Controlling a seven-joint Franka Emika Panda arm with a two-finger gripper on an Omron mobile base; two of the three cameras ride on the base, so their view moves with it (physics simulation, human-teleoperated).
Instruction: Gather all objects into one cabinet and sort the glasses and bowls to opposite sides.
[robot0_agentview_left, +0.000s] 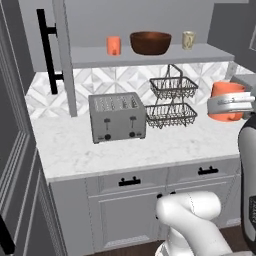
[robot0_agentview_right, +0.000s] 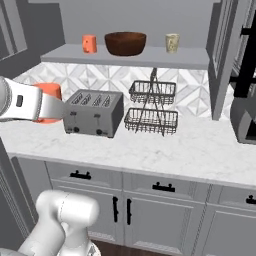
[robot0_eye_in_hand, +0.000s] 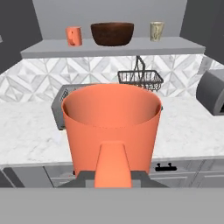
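My gripper (robot0_eye_in_hand: 113, 176) is shut on an orange mug (robot0_eye_in_hand: 111, 124), holding it by the handle side, upright, above the counter in front of the toaster. In the left base view this held mug (robot0_agentview_left: 226, 99) hangs at the right edge in the gripper (robot0_agentview_left: 228, 106); in the right base view the mug (robot0_agentview_right: 48, 92) sits behind the hand at the left. On the cabinet shelf (robot0_agentview_left: 100, 56) stand a second orange mug (robot0_agentview_left: 113, 45) at the left, the brown wooden bowl (robot0_agentview_left: 150, 42) in the middle and the cream patterned mug (robot0_agentview_left: 188, 40) at the right.
A grey toaster (robot0_agentview_left: 117, 117) and a two-tier wire rack (robot0_agentview_left: 172, 102) stand on the marble counter (robot0_agentview_left: 75, 150). The cabinet door with its long black bar handle (robot0_agentview_left: 47, 50) stands open at the left. Drawers (robot0_agentview_left: 130, 182) run below the counter.
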